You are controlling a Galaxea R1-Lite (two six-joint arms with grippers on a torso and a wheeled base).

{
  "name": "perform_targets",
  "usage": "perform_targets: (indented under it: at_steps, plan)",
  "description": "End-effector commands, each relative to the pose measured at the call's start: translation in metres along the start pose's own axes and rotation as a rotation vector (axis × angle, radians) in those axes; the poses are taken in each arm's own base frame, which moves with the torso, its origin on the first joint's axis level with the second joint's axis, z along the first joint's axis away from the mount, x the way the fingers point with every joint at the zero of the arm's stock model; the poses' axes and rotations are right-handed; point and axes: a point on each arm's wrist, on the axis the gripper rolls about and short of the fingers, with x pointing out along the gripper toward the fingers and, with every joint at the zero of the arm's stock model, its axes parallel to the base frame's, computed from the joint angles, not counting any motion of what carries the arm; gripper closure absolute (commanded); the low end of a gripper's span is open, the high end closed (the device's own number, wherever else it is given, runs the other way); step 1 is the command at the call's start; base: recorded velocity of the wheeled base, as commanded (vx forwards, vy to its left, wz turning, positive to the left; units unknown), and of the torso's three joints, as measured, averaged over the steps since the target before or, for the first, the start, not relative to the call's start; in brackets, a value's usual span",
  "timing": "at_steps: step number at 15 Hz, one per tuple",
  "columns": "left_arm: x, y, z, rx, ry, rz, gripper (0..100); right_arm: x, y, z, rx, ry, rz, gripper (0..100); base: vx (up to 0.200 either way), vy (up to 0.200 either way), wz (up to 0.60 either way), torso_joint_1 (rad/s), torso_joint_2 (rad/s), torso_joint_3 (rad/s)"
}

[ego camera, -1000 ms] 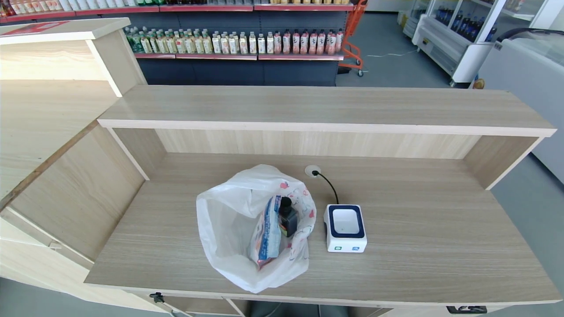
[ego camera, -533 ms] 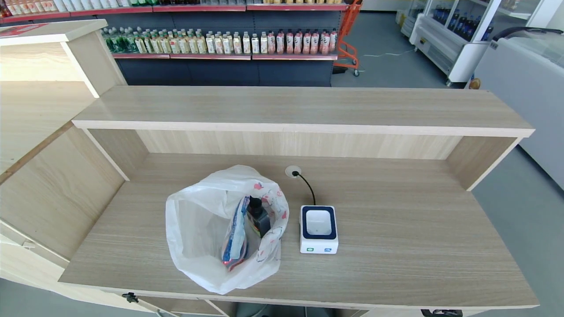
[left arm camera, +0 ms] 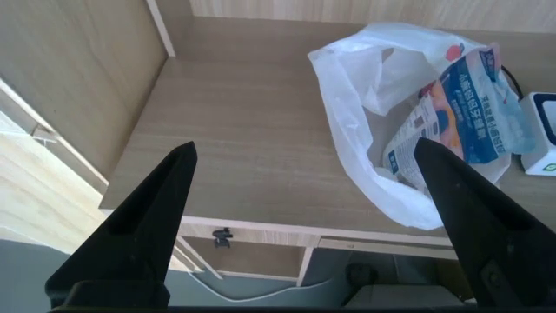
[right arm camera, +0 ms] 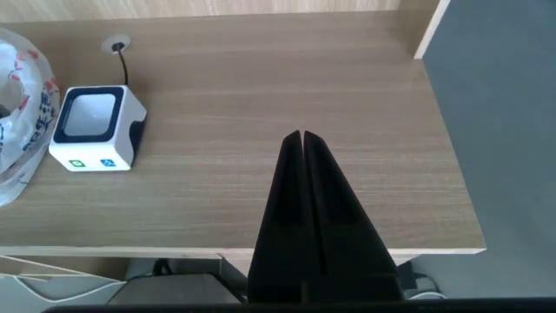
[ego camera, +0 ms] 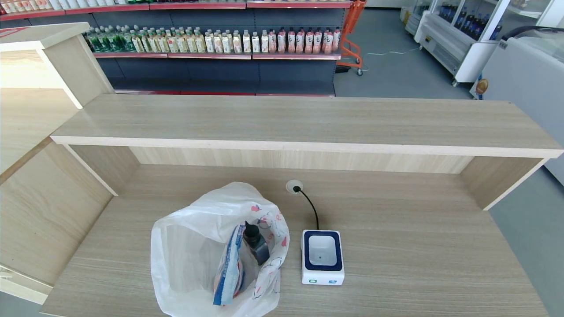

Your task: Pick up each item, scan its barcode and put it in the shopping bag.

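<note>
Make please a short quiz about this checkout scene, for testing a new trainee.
1. True or false: the scanner stands on the counter to the robot's left of the shopping bag.
2. Which one is open? A: the left end effector. B: the right end effector. C: both.
3. Fill the gap: inside the bag are a blue packet and a dark ____.

Key: 1 false, it stands to the bag's right. 2 A. 3 bottle.
</note>
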Motion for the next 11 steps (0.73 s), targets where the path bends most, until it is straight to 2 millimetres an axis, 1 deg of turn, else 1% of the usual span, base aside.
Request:
perform_targets:
  at_steps: [1, 11]
  plan:
    - [0.0, 0.0, 0.0, -0.001, -0.001, -0.001, 0, 0.0001, 0.0, 0.0001, -0.002, 0.002, 0.0, 100, 0.0, 0.0, 0.0, 0.0, 0.0, 0.0]
    - [0.0, 0.0, 0.0, -0.001, -0.001, -0.001, 0, 0.0001, 0.0, 0.0001, 0.0, 0.002, 0.0, 100, 0.0, 0.0, 0.0, 0.0, 0.0, 0.0]
